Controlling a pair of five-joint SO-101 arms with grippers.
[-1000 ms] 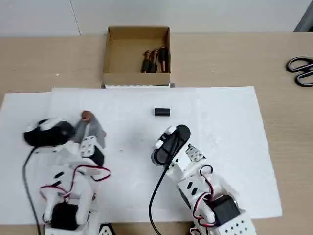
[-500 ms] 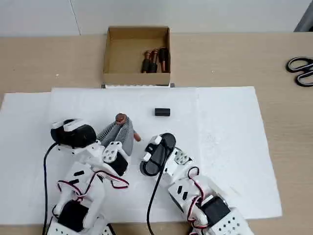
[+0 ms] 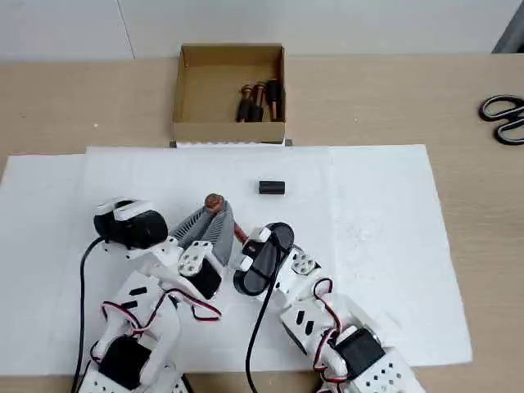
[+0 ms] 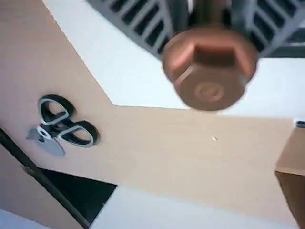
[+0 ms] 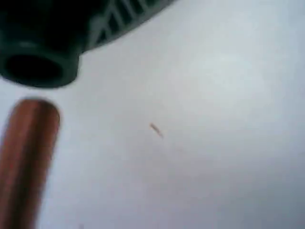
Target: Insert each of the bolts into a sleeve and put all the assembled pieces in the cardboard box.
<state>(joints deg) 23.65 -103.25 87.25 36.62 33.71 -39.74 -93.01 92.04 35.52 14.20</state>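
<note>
Status: task partly done.

- Box (image 3: 187, 90), upper centre of the high view: three assembled pieces (image 3: 259, 100) lie side by side against its right wall. Counted as finished.
- Left gripper (image 3: 211, 219), lower centre-left: clamped on a bolt (image 3: 214, 201). The hex head sticks out past the fingertips toward the box, and the shank runs down-right toward the right arm. The left wrist view confirms this: the bolt head sits between the ribbed fingers (image 4: 131, 16).
- Right gripper (image 5: 71, 33): appears closed on a black sleeve (image 5: 39, 64), held above the paper (image 3: 385, 246) with its bore open to the camera. The grip is judged from the sleeve hanging clear of the sheet; the finger contact itself is not clearly visible.
- In the right wrist view the bolt tip sits just beside the sleeve mouth, lower left of the frame. It is not in the bore and is offset from it. Insertion not yet made.
- Loose sleeve (image 3: 272, 187) lies on the paper, centre of the high view, between the box and the grippers and apart from both. Untouched.
- Scissors (image 3: 503, 119), right edge, well apart from the work.

Remaining, by my reading: line the shank up with the bore, push it home, drop the fourth piece in the box, then deal with the loose sleeve.
</note>
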